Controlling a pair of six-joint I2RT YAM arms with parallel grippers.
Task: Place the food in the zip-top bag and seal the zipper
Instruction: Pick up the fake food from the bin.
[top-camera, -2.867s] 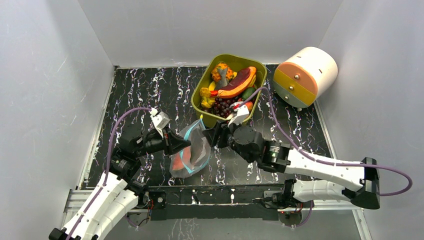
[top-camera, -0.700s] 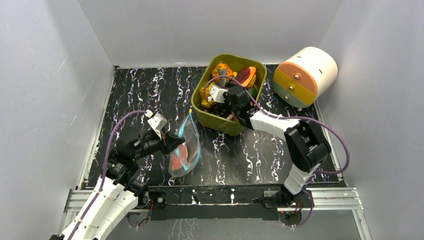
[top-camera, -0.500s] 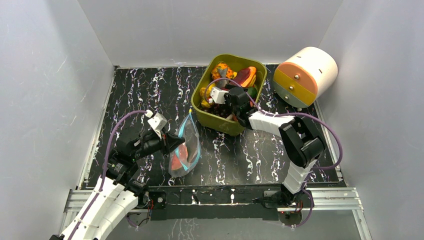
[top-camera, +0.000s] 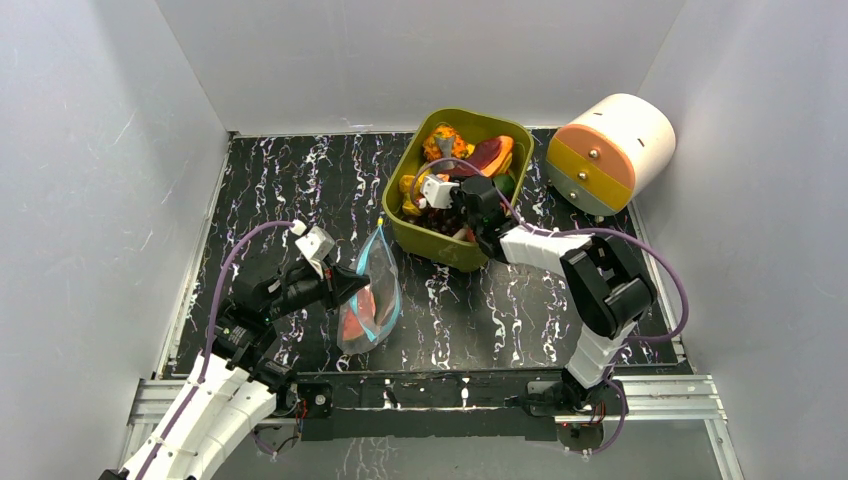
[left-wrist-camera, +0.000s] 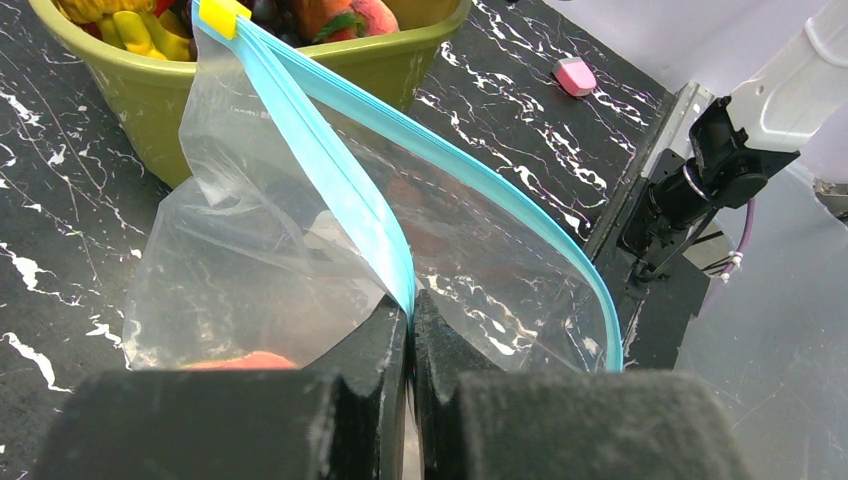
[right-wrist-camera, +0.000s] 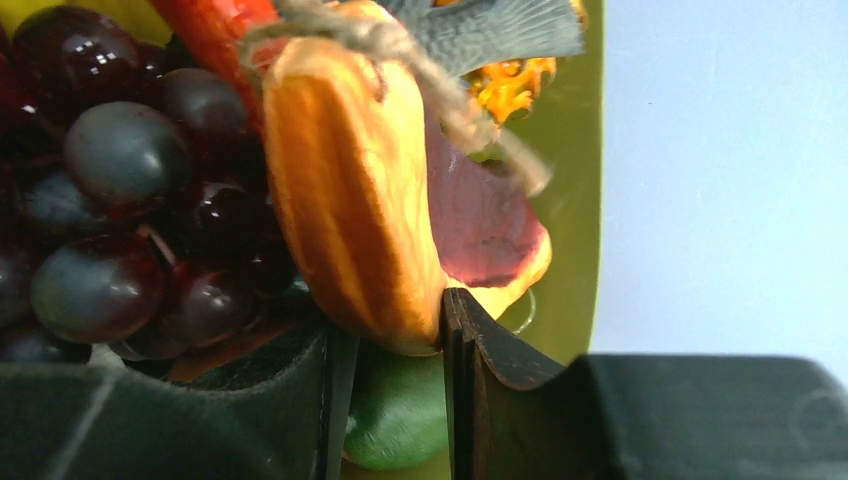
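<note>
At the left, the left gripper (left-wrist-camera: 410, 325) has its fingers pressed together on the zipper (left-wrist-camera: 330, 170), pinching 1 lip of the teal strip and holding the zip-top bag (top-camera: 371, 296) up off the table, mouth toward the olive tub (top-camera: 441, 250). The other lip bows outward, so the mouth gapes, and 1 red-orange piece (top-camera: 365, 304) already lies in the bottom of the bag. That pinch is best left as it is: the film is floppy, and I judge that any slackening would let the mouth fold shut. To the right, just beside the bag, the tub holds the rest of the food, and the right gripper (right-wrist-camera: 392, 330) is down among it. Its 2 fingers stand on either side of the lower end of a long orange piece (right-wrist-camera: 350, 200) and look clamped against it, though how firm the hold is I cannot tell. Loose twine (right-wrist-camera: 440, 90) runs over the piece, dark grapes (right-wrist-camera: 120, 200) crowd its left side, and a green piece (right-wrist-camera: 395, 425) lies under the fingertips. The step in hand looks like picking this piece, and doing it well means lifting straight up and slowly, so that the twine and the grapes do not drag along, then carrying it end-first over the gaping mouth, because it is long and could snag the teal lip if it went in sideways. At the far right a white drum with an orange and yellow face (top-camera: 610, 150) lies apart from the work.
</note>
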